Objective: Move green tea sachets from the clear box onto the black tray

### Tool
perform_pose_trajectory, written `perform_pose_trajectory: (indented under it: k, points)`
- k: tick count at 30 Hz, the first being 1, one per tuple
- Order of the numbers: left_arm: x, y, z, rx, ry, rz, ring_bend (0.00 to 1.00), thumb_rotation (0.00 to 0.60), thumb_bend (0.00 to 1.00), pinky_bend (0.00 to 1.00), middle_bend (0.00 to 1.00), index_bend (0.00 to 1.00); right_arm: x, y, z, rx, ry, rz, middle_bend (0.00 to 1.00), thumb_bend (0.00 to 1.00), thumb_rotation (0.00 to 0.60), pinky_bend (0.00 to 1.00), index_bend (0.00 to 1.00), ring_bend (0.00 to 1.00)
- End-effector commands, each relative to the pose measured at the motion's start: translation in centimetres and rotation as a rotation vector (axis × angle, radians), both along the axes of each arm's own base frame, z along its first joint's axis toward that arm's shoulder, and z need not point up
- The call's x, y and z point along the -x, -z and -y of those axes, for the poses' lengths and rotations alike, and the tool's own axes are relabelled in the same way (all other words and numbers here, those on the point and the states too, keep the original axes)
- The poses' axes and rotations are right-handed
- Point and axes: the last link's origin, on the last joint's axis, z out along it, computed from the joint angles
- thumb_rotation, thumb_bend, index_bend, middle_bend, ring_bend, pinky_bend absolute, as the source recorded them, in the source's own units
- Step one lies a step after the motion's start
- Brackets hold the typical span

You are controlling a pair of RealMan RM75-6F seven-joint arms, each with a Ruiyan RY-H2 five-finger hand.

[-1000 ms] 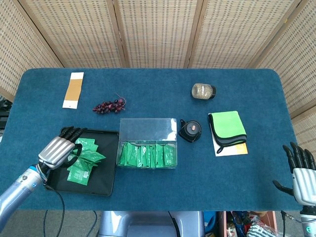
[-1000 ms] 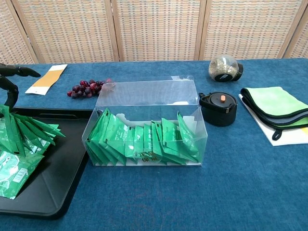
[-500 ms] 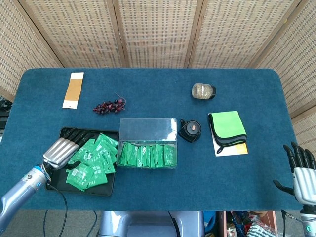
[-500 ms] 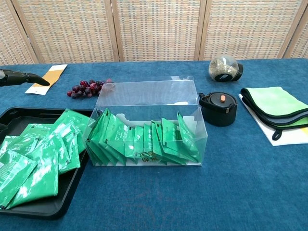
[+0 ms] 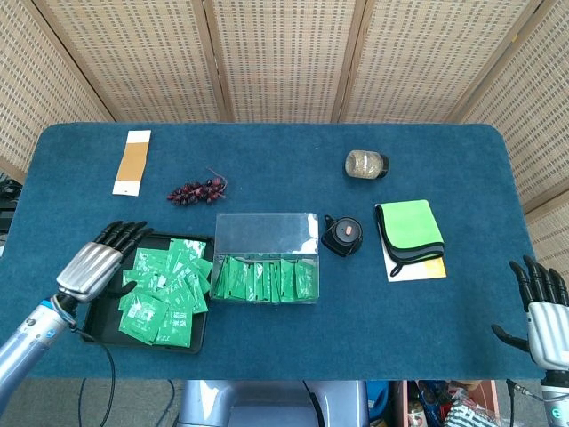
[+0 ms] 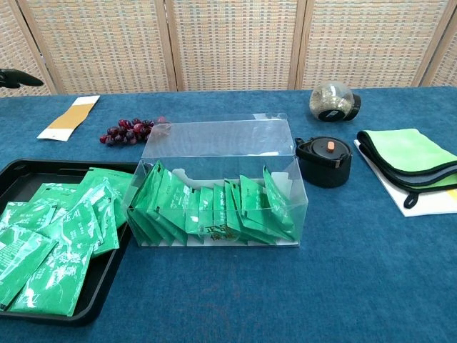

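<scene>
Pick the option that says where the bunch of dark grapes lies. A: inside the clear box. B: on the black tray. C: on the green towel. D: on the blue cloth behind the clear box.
D: the bunch of dark grapes lies on the bare blue tablecloth, behind the clear box and apart from the black tray.
</scene>
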Motion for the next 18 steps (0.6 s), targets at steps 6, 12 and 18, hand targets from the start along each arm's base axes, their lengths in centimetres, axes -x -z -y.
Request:
perform_pose_trajectory:
  k: [6, 12, 18]
  points:
    - [4.6, -1.2, 3.5, -0.273, -0.172, 0.07, 0.0, 0.6, 0.27, 0.0, 0.0, 0.0, -0.3, -0.3, -0.2, 0.008, -0.018, 0.006, 0.0, 0.0, 0.6, 0.0, 0.0, 0.0]
    - [5.4, -2.0, 5.5, -0.346, -0.188, 0.077, 0.0, 0.6, 0.11, 0.0, 0.0, 0.0, -0.4, -0.5, -0.6, 0.038, -0.026, -0.017, 0.0, 0.0, 0.6, 0.0, 0.0, 0.0]
    - [5.3, -2.8, 6.4, -0.362, -0.168, 0.077, 0.0, 0.6, 0.11, 0.0, 0.0, 0.0, -0.2, -0.6, -0.9, 0.055, -0.02, -0.021, 0.0, 0.0, 0.6, 0.0, 0.0, 0.0]
